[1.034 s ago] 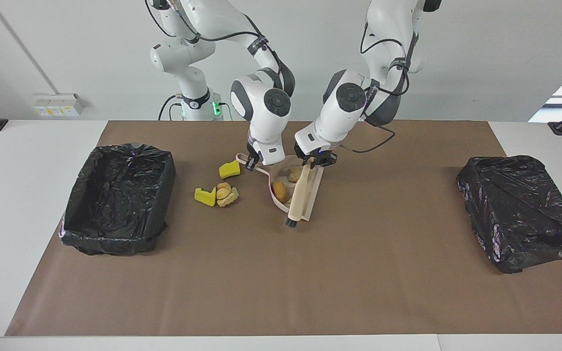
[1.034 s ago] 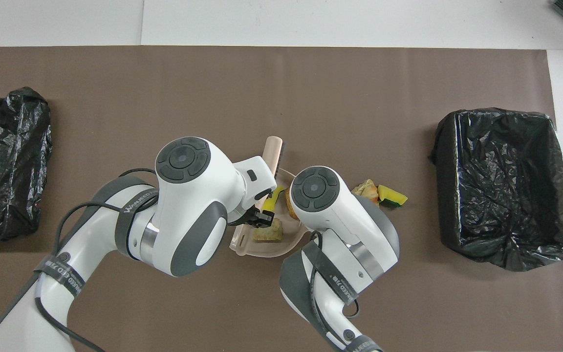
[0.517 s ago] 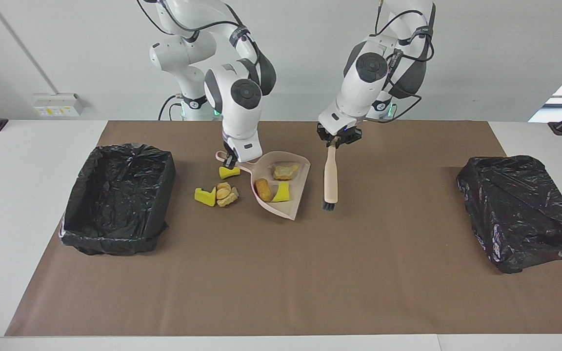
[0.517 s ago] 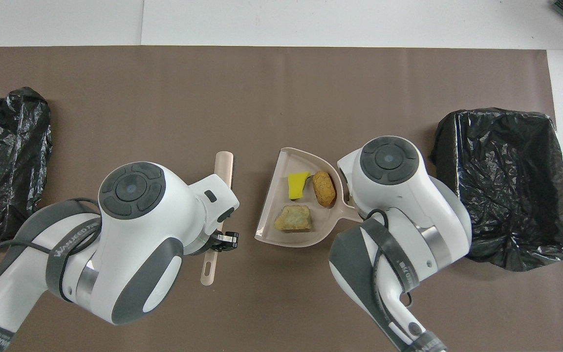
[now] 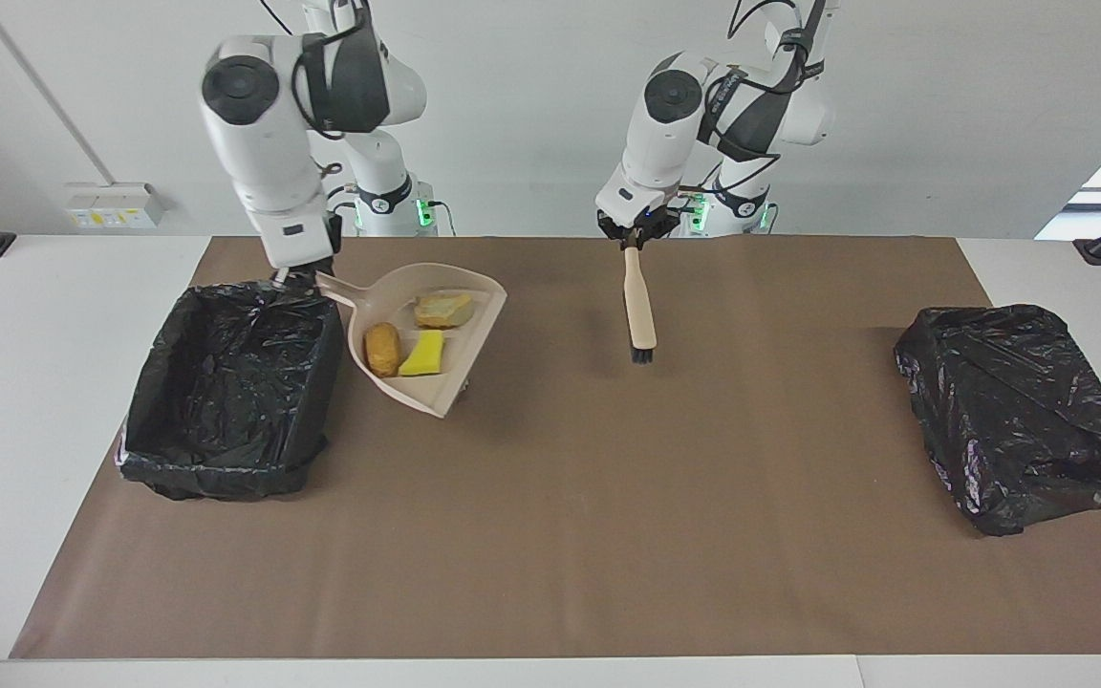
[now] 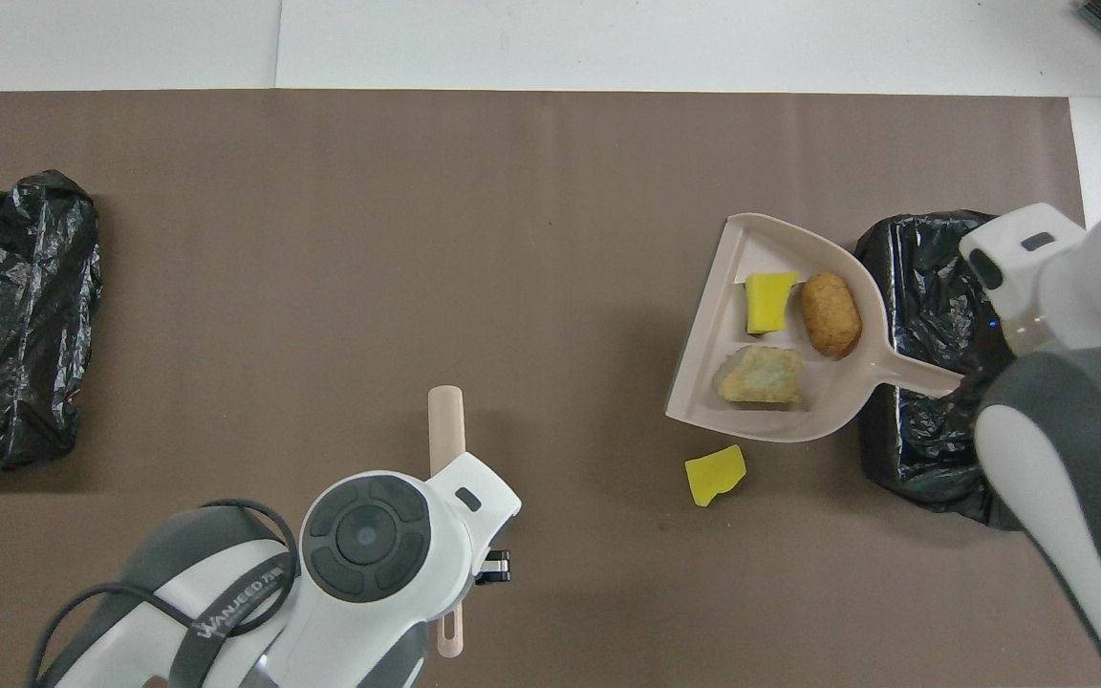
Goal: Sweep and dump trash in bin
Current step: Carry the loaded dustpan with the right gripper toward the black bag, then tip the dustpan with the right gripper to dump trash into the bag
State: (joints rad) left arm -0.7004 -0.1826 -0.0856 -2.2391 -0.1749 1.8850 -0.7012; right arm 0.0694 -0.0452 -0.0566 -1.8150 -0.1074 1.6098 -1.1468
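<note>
Grip first: right end effector (image 5: 296, 271) pressed tight on handle of beige plastic dustpan (image 5: 474, 298), pan aloft, handle over black-bag-lined bin (image 5: 216, 473) at right arm's end, pan body over brown mat (image 5: 608, 526) beside it. In pan: brown rock-like lump (image 5: 381, 349), yellow foam chunk (image 5: 423, 355), tan lump (image 5: 443, 309). On mat near bin: loose yellow foam piece (image 6: 715, 475). Left end effector (image 5: 635, 233) pinching handle of beige black-bristled brush (image 5: 641, 311), bristles down, waiting over mat. Risks, judged: tipping before pan mouth clears bin rim, so spill onto surface; thin-handle grip, so pan twisting; loose piece left unswept.
</note>
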